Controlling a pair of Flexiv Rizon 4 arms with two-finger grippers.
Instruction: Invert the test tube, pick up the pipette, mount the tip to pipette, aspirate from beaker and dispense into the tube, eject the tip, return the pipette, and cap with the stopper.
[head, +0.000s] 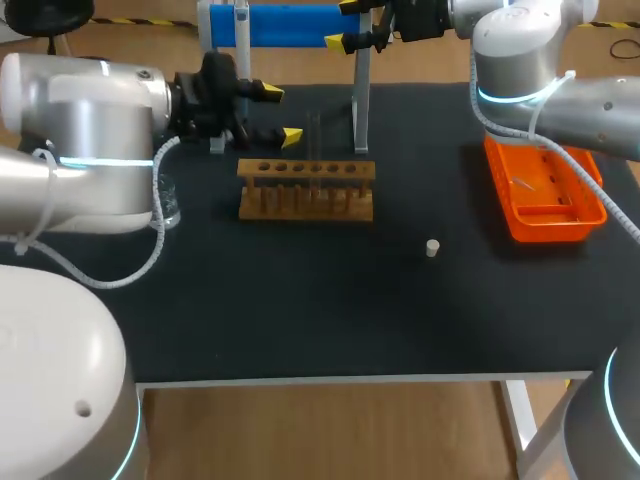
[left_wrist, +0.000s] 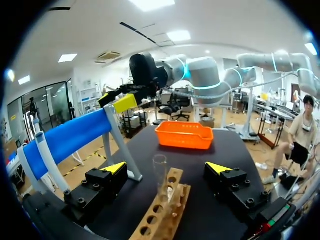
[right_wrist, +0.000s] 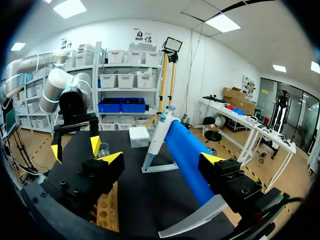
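A clear test tube (head: 314, 150) (left_wrist: 161, 181) stands upright in the wooden rack (head: 305, 190) (left_wrist: 161, 212). My left gripper (head: 281, 114) (left_wrist: 166, 169) is open at the rack's left end, with the tube ahead of its fingertips, untouched. The white pipette (head: 290, 24) (right_wrist: 186, 156) hangs upright on a stand with a blue crossbar at the table's back. My right gripper (head: 345, 24) (right_wrist: 161, 159) is open to the right of the pipette, not gripping it. A small white stopper (head: 432, 247) lies in front of the rack to its right. The glass beaker (head: 168, 205) (right_wrist: 103, 149) is partly hidden by my left arm.
An orange tray (head: 545, 195) (left_wrist: 184, 135) sits at the right side of the table under my right arm. The pipette stand's upright post (head: 361, 100) rises just behind the rack. The dark table surface (head: 320, 310) spreads in front of the rack.
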